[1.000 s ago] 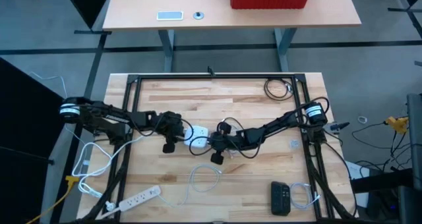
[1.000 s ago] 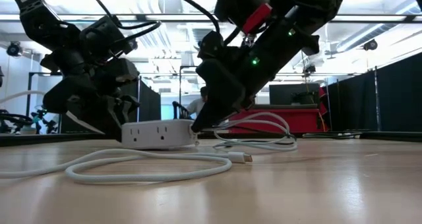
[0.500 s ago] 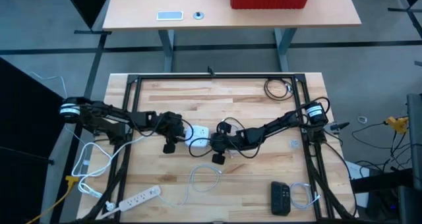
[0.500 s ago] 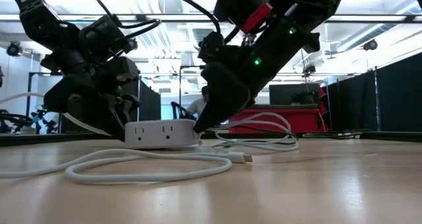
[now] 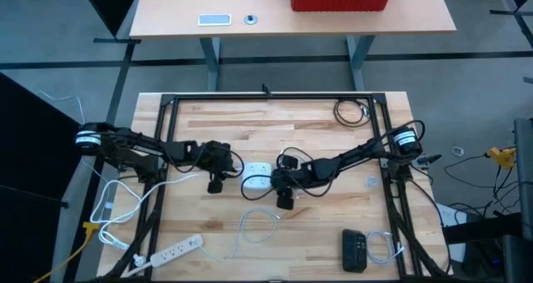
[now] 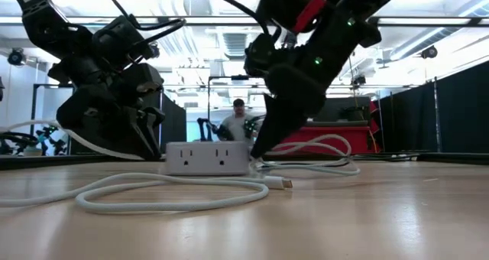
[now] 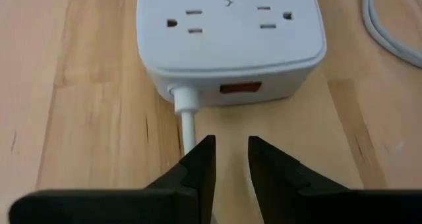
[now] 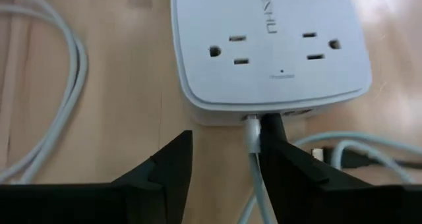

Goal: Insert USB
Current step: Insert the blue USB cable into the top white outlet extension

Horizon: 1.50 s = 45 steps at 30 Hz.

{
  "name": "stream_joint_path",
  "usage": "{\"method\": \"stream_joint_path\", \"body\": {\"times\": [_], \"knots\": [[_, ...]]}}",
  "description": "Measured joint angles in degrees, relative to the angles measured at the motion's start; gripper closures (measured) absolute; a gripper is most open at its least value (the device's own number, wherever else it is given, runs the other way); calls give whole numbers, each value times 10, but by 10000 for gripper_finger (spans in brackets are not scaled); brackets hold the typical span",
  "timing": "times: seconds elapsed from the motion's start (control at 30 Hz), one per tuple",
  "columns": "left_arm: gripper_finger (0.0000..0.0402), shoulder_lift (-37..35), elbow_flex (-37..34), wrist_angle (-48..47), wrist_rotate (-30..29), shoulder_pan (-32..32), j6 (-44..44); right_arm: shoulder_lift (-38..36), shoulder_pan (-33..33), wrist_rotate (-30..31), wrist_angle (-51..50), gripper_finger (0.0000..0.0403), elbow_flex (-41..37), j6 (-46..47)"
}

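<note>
A white power block (image 5: 256, 177) lies flat on the wooden table, sockets up. My left gripper (image 7: 231, 159) is on its left side, a short way off, its fingers a narrow gap apart with nothing between them. The block's own cord (image 7: 186, 115) runs past one finger. My right gripper (image 8: 224, 155) is at the block's right side and stands open. A white USB cable's plug (image 8: 251, 126) sticks into the block's side between the fingers, close to one of them. In the low view the block (image 6: 206, 157) sits between both grippers. My right gripper has one fingertip (image 8: 271, 124) standing close against the block's side, right beside the plug. I cannot tell whether it touches the block or the plug. The cable (image 8: 258, 184) runs back between the open fingers.
Loose white cable loops (image 5: 258, 223) lie near the front, one free plug end (image 6: 284, 183) on the wood. A long power strip (image 5: 171, 251) lies front left, a black device (image 5: 354, 250) front right, and a black cable coil (image 5: 351, 111) far right. A person (image 6: 238, 118) is in the room behind.
The power block has slid flat along the table toward the right edge, away from my left gripper. My right gripper has moved toward the right edge with it, staying at the block's right side.
</note>
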Motion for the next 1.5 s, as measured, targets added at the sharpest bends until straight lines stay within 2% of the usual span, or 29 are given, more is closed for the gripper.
{"method": "stream_joint_path", "body": {"times": [0.43, 0.77, 0.9, 1.17, 1.5], "knots": [[325, 12, 107, 12, 1, -5, -6, 0, 0, -5, -7, 275, -1, 9], [325, 177, 105, 118, 9, -19, -16, 1, 2, -7, -13, 276, -2, 14], [325, 218, 103, 179, 23, -23, -15, -13, 3, -11, -55, 265, -2, 13], [325, 224, 101, 210, 22, -25, -18, -41, 5, -20, -116, 254, -2, 15], [325, 224, 101, 206, 16, -30, -24, -44, 6, -35, -159, 269, -6, 17]]}}
